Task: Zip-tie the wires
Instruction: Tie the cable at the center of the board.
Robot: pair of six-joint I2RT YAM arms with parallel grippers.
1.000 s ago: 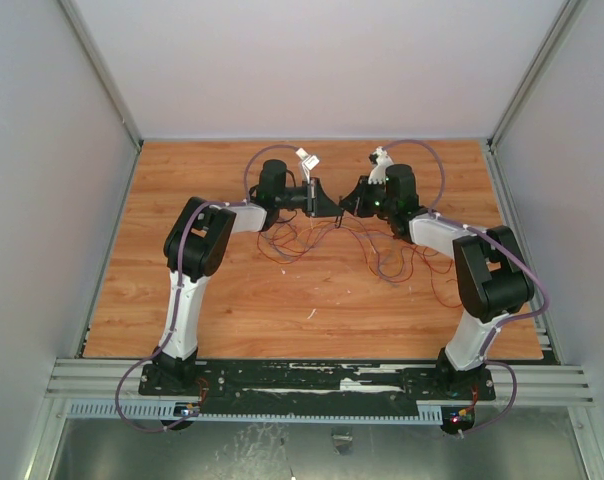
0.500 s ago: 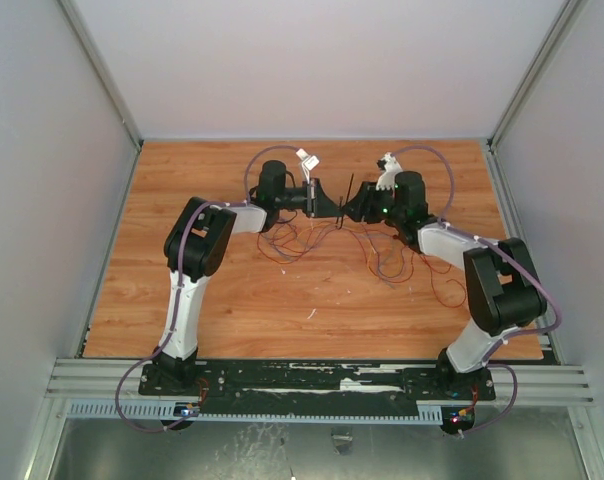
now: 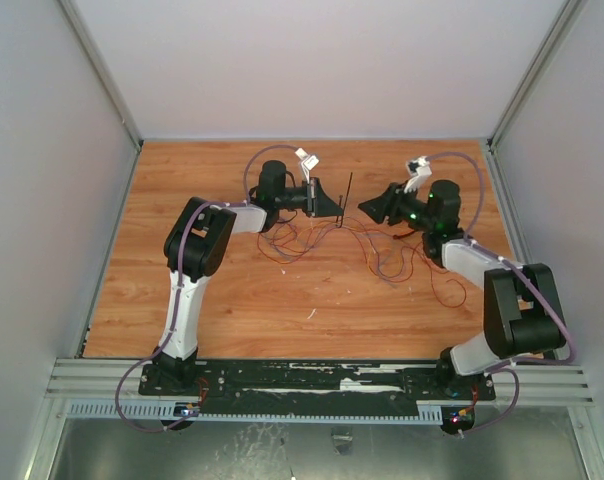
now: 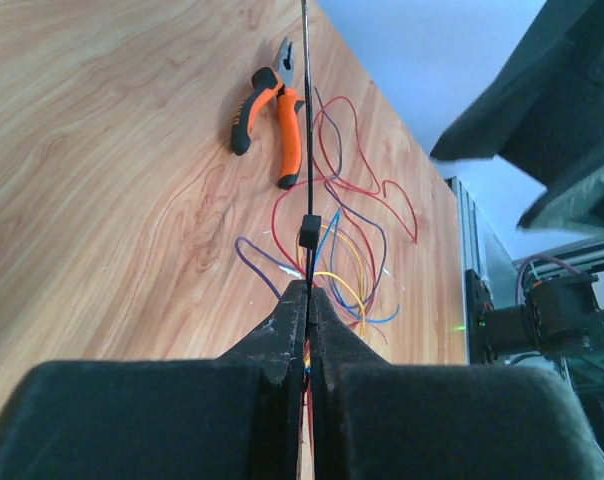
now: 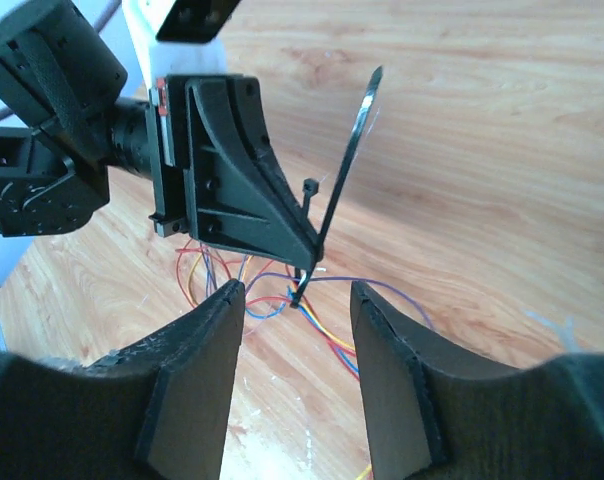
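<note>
My left gripper (image 3: 336, 211) is shut on the zip tie (image 3: 347, 194), a thin black strip whose free tail stands upward out of the jaws. In the left wrist view the strip (image 4: 305, 120) runs up from the closed fingertips, its small head (image 4: 308, 230) just beyond them. The wires (image 3: 382, 256), thin red, purple, yellow and blue strands, lie in loops on the table below and gather at a dark spot (image 5: 297, 298) under the left fingertips. My right gripper (image 3: 365, 208) is open, apart from the tie, with nothing between its fingers (image 5: 200, 372).
Orange-handled pliers (image 4: 275, 115) lie on the wooden table (image 3: 232, 310) beyond the wires. Grey walls enclose the table on three sides. An aluminium rail (image 3: 312, 385) carrying both arm bases runs along the near edge.
My right gripper opened, let go of the zip tie and drew back to the right. The tie's tail now stands free above the left gripper, which has not moved.
</note>
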